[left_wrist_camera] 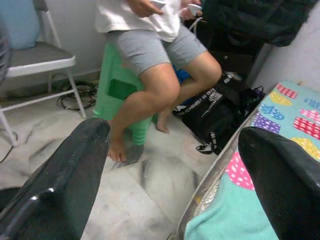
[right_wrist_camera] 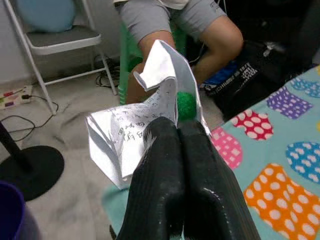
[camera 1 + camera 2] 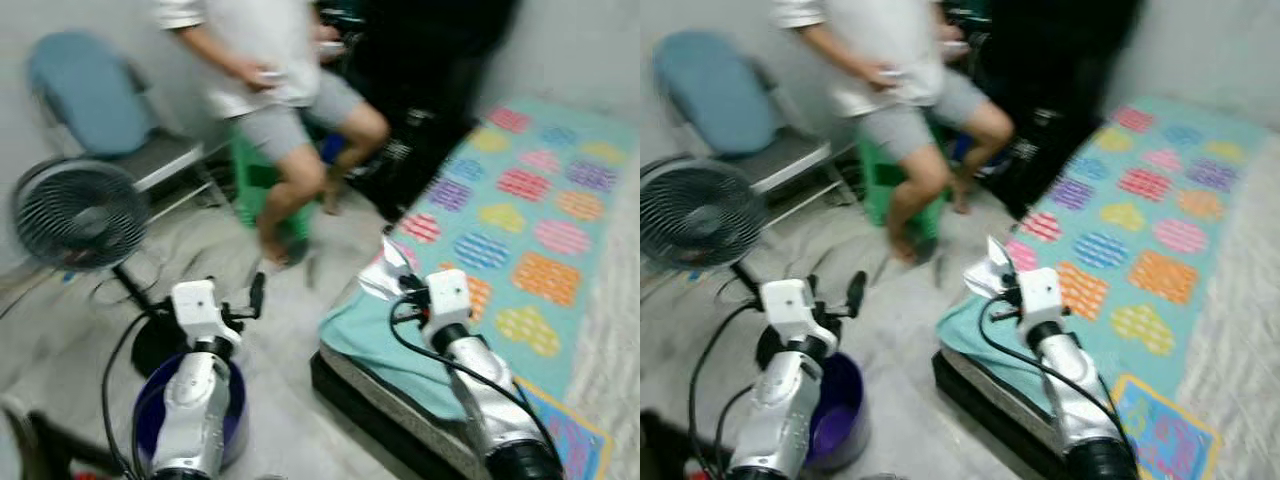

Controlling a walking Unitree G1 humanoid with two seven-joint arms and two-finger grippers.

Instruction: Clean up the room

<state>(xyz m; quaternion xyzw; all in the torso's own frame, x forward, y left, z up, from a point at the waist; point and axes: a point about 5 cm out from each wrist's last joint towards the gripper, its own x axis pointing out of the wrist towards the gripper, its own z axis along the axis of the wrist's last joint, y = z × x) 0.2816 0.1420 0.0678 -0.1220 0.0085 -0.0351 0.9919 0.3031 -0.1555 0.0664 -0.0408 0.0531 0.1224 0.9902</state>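
Note:
My right gripper point(image 2: 177, 125) is shut on a crumpled silver wrapper point(image 2: 131, 120) with printed text, held over the near corner of the mattress; the same wrapper point(image 3: 384, 272) shows above the bed's teal edge. My left gripper point(image 3: 256, 295) is raised over the marble floor with its black fingers point(image 1: 60, 185) wide apart and nothing between them. A dark blue bin point(image 3: 148, 412) stands on the floor right below my left arm.
A person point(image 3: 280, 90) sits on a green stool point(image 3: 256, 180) ahead, beside a black bag point(image 1: 215, 112). A standing fan point(image 3: 78, 212) and a blue-grey folding chair point(image 3: 95, 100) are at my left. The mattress point(image 3: 520, 220) with a teal spotted sheet lies at my right.

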